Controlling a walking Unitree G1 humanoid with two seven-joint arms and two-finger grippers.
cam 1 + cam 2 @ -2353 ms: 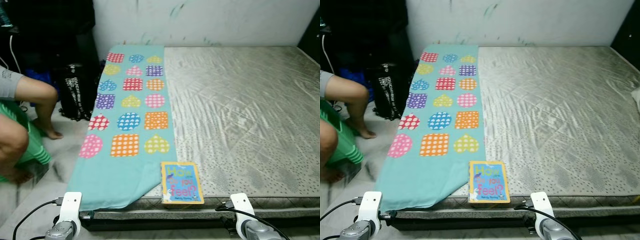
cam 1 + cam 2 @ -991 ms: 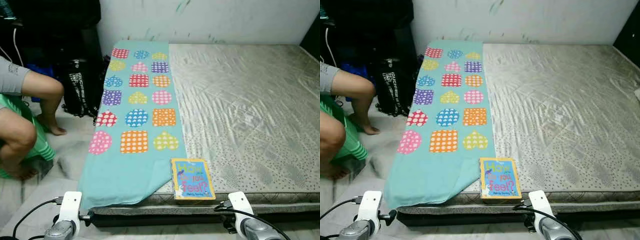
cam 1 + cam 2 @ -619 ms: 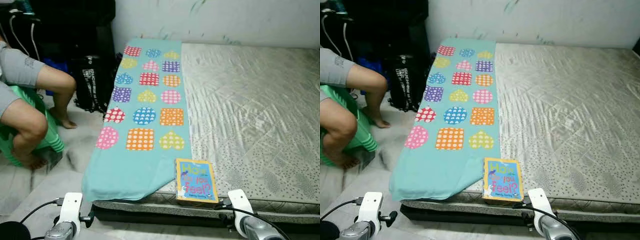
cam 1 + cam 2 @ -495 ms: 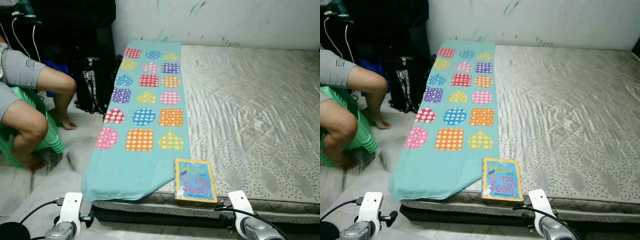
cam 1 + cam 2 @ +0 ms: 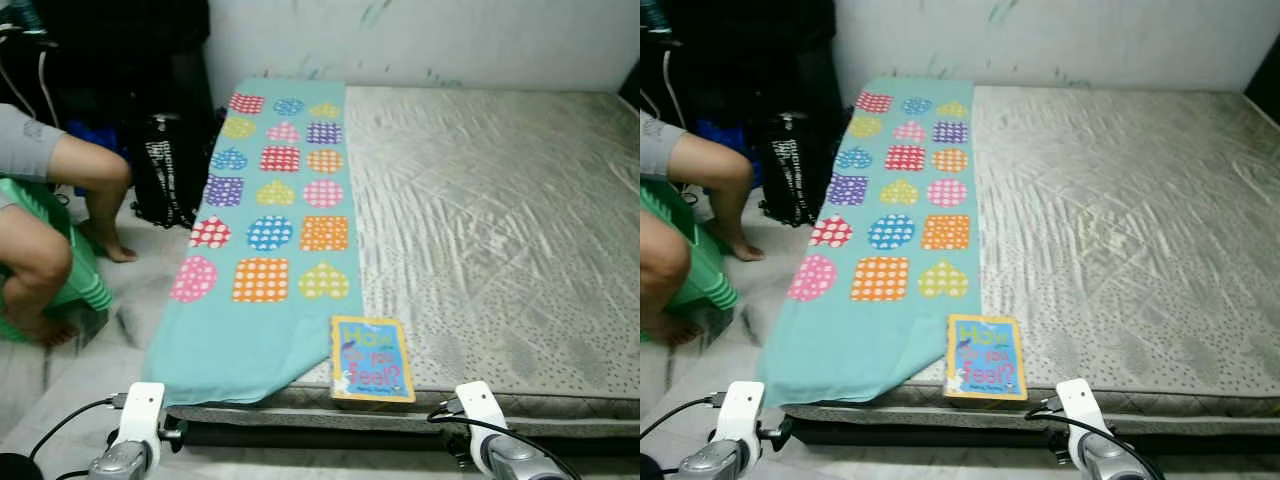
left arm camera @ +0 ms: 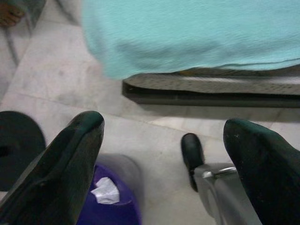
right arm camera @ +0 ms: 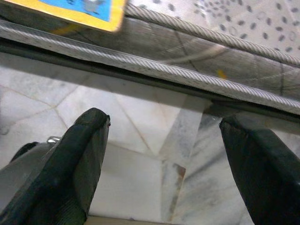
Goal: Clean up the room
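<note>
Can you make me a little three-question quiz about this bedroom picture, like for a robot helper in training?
1. True or false: the picture book lies at the near edge of the mattress, beside the turquoise blanket.
2. What shows on the turquoise blanket? A) stripes B) dotted hearts, circles and squares C) dinosaurs
3. Fill in: both the left claw and the right claw hang low over the marble floor with their fingers ____.

Key: 1 true. 2 B. 3 open.
</note>
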